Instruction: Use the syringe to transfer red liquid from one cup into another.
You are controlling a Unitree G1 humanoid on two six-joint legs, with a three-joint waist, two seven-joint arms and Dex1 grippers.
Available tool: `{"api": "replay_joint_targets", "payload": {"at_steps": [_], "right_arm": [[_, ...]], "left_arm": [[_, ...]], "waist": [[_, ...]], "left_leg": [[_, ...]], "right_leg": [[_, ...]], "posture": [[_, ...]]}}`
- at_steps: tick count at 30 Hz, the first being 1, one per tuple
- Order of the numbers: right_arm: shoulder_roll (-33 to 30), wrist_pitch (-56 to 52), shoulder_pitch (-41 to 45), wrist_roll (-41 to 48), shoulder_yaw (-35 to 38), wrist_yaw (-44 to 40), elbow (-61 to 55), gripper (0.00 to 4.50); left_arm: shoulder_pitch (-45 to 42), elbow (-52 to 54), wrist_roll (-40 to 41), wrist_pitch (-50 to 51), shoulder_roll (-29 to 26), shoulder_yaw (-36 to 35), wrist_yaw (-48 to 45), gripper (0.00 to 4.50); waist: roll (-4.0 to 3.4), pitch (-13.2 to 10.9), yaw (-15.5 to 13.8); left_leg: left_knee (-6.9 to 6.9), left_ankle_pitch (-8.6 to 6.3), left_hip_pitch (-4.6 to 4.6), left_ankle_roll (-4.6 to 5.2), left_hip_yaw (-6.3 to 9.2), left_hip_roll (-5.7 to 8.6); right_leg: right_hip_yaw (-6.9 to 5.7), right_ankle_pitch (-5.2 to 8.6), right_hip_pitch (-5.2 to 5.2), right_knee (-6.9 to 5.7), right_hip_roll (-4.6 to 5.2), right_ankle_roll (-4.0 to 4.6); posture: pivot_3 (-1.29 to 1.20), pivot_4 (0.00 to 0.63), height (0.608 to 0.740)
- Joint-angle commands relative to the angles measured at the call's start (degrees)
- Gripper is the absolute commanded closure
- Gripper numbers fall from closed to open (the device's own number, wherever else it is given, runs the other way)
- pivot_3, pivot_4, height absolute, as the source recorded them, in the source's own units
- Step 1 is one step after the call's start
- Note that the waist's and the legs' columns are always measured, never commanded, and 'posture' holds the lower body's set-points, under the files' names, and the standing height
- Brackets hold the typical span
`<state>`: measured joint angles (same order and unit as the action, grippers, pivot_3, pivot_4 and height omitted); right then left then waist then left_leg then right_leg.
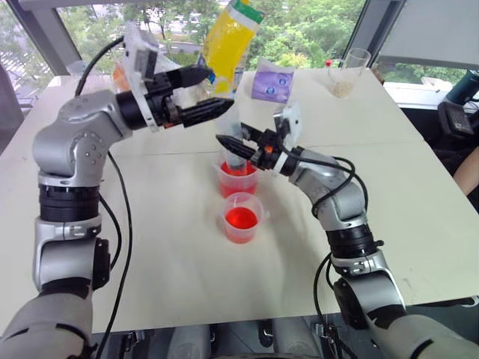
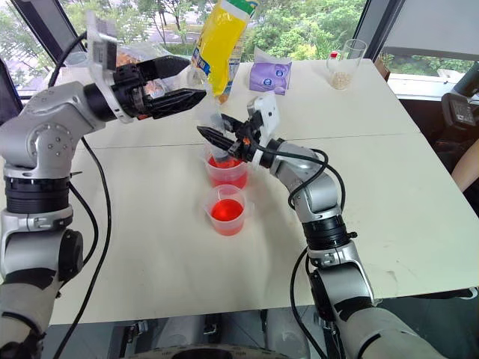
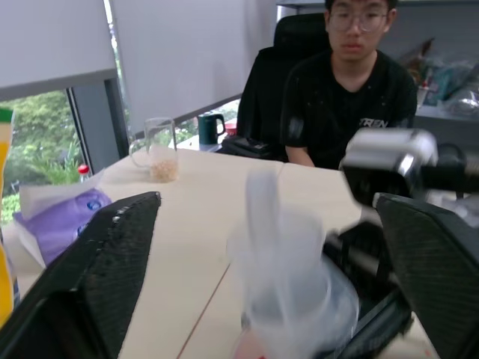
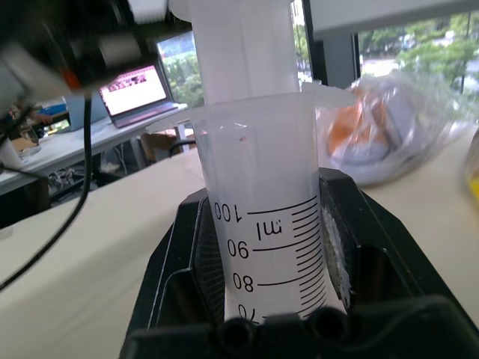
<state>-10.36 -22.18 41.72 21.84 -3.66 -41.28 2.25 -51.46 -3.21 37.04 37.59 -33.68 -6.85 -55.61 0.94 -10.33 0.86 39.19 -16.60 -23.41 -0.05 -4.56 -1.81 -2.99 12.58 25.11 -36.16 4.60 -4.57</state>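
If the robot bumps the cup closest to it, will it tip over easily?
Probably it would slide or tip fairly easily. The near cup looks like thin clear plastic, so likely light. The red liquid fills only its lower part, which adds a little weight down low and may steady it somewhat. A hard knock would likely slosh or spill it onto the table.

You have a clear plastic syringe [image 4: 262, 224], smooth, with printed black marks. Both cups [image 1: 242, 218] are translucent plastic, and the red liquid [image 1: 241, 219] in them is glossy. The bench [image 1: 389, 194] is matt and pale. Your tool fingers [image 3: 112, 262] are matt black with a fine grainy texture. The yellow bag [image 1: 228, 45] looks shiny.
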Motion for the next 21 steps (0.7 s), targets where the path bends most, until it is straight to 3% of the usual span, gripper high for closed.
{"api": "replay_joint_targets", "payload": {"at_steps": [1,6,15,21], "right_arm": [[-0.8,0.2,2.3,1.8,2.4,0.8,-3.5,3.12],[-1.9,-3.4,4.2,5.8,5.2,1.8,-7.7,3.12],[-7.8,-25.4,2.6,30.7,10.6,0.2,-22.1,3.12],[-9.1,-23.7,-4.9,28.6,6.1,-1.3,-24.9,3.12]], "left_arm": [[-0.1,3.0,4.0,1.8,-2.0,-5.0,0.2,0.05],[0.3,2.4,6.4,3.8,-4.1,-7.8,0.5,0.05],[0.1,1.6,7.3,4.5,-5.5,-7.3,-0.6,0.05],[-0.7,2.1,9.0,6.5,-5.5,-7.2,-1.5,0.05]], "waist": [[0.00,0.0,0.0],[0.00,0.0,0.0],[0.00,0.0,-0.2],[0.01,0.0,-0.1]], "left_leg": [[0.00,0.00,0.00,0.00,0.00,0.00],[-0.01,0.00,0.00,0.00,0.00,-0.01],[0.00,-0.01,0.00,0.03,0.02,-0.02],[0.00,-0.02,0.01,0.04,0.01,0.01]], "right_leg": [[0.00,0.00,0.00,0.00,0.00,0.00],[0.00,0.00,0.00,0.00,0.00,0.00],[-0.02,0.00,-0.03,0.02,0.03,0.00],[-0.02,0.00,-0.04,0.02,0.02,0.00]], "posture": [[0.00,0.150,0.740],[0.00,0.150,0.740],[0.00,0.150,0.740],[0.00,0.150,0.740]]}}
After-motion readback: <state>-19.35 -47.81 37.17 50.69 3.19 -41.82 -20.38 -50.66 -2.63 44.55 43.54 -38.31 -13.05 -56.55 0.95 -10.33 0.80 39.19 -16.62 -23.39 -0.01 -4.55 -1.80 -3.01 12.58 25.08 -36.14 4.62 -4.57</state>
